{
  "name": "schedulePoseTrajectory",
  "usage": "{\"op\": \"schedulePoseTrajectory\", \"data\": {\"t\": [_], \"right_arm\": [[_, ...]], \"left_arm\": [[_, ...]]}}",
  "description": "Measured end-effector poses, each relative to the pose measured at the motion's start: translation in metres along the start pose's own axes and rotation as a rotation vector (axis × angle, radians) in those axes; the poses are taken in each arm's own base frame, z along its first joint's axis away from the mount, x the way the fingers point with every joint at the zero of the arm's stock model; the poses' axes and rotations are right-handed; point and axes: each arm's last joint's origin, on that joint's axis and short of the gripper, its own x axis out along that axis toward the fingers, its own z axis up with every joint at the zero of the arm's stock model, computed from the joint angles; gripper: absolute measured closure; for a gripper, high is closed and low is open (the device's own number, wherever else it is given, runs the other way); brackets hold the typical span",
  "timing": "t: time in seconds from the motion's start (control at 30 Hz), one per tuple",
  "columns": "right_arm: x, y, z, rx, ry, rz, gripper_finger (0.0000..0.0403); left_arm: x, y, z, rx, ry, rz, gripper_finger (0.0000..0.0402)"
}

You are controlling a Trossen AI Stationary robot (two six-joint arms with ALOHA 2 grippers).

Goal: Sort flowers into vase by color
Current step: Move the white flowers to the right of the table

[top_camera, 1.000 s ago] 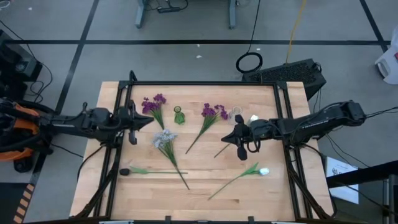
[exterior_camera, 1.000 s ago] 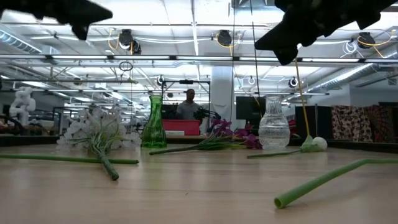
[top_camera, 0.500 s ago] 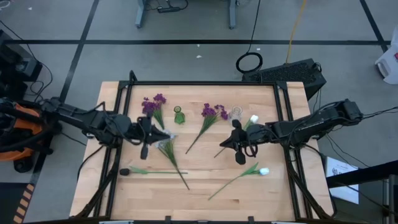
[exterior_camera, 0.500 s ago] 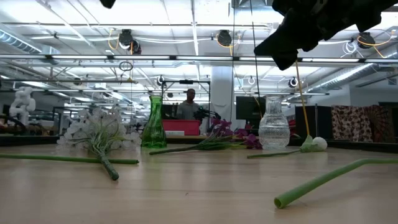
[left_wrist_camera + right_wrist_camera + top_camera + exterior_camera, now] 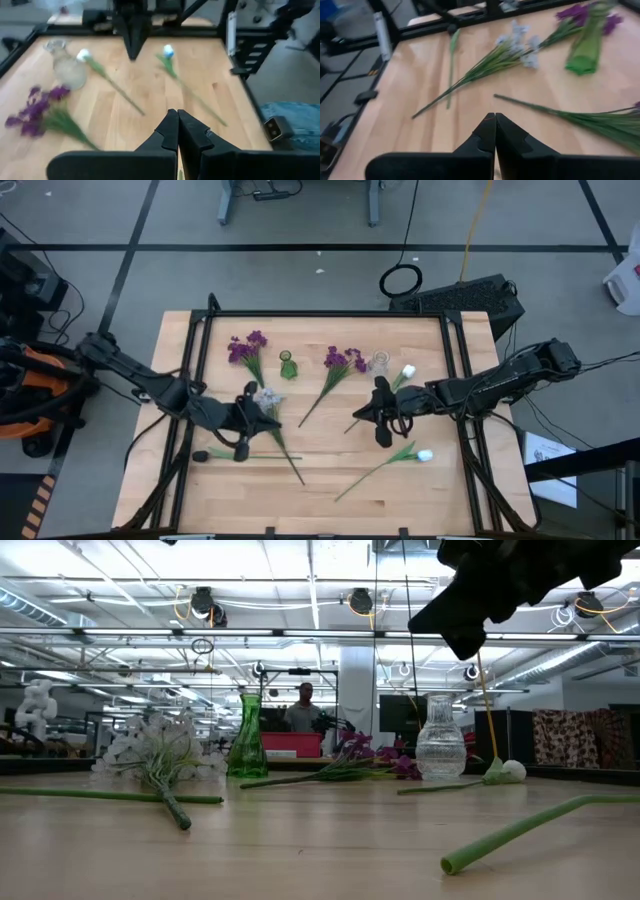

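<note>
Beside the green vase, six flowers are scattered flat on the wooden table, none yet sorted: purple sprays on both sides, a pale cluster nearer the front. Over that cluster the left gripper is held with fingers pressed together and empty, probably for a first pick. Right of the vase the right gripper hangs likewise closed. Behind lies a workshop hall, with a person standing far off

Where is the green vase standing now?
In the high view the green vase stands at the table's far side, between the two purple flowers, left of the clear vase.
</note>
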Motion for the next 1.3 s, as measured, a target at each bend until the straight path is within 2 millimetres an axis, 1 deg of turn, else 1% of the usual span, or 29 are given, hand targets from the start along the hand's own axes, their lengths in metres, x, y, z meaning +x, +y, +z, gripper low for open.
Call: {"op": "schedulePoseTrajectory", "data": {"t": [0.1,0.3,0.4,0.5,0.57,0.67,0.73,0.83,0.97,1.07,1.2,1.3], "right_arm": [[0.0,-0.001,0.001,0.013,-0.02,-0.044,0.0403],[0.0,-0.001,0.007,0.077,-0.104,-0.101,0.0403],[-0.001,0.0,0.01,0.074,-0.136,-0.091,0.0403],[-0.001,0.0,0.011,0.059,-0.144,-0.088,0.0403],[-0.001,0.0,0.011,0.058,-0.141,-0.084,0.0403],[0.002,0.0,0.009,0.056,-0.135,-0.085,0.0403],[0.004,0.0,0.007,0.042,-0.116,-0.09,0.0403],[0.009,0.0,0.003,0.023,-0.1,-0.096,0.0403],[0.018,-0.001,-0.005,0.009,-0.057,-0.111,0.0403],[0.024,-0.002,-0.011,0.005,-0.026,-0.118,0.0403],[0.03,-0.003,-0.017,0.004,-0.002,-0.125,0.0403],[0.031,-0.003,-0.018,0.002,0.005,-0.127,0.0403]], "left_arm": [[0.011,-0.001,-0.008,-0.079,0.043,0.091,0.0398],[0.031,0.001,-0.031,-0.328,0.15,0.301,0.0398],[0.043,-0.003,-0.043,-0.444,0.199,0.363,0.0398],[0.058,-0.009,-0.055,-0.49,0.235,0.399,0.0395],[0.067,-0.009,-0.062,-0.544,0.252,0.437,0.0383],[0.078,-0.006,-0.072,-0.649,0.291,0.493,0.0349],[0.083,-0.006,-0.078,-0.695,0.343,0.495,0.0316],[0.087,-0.009,-0.084,-0.759,0.363,0.503,0.0253],[0.09,-0.009,-0.086,-0.89,0.335,0.543,0.0167],[0.09,-0.009,-0.086,-0.971,0.312,0.562,0.0117],[0.09,-0.01,-0.086,-1.039,0.303,0.573,0.0073],[0.09,-0.011,-0.087,-1.081,0.324,0.567,0.0055]]}}
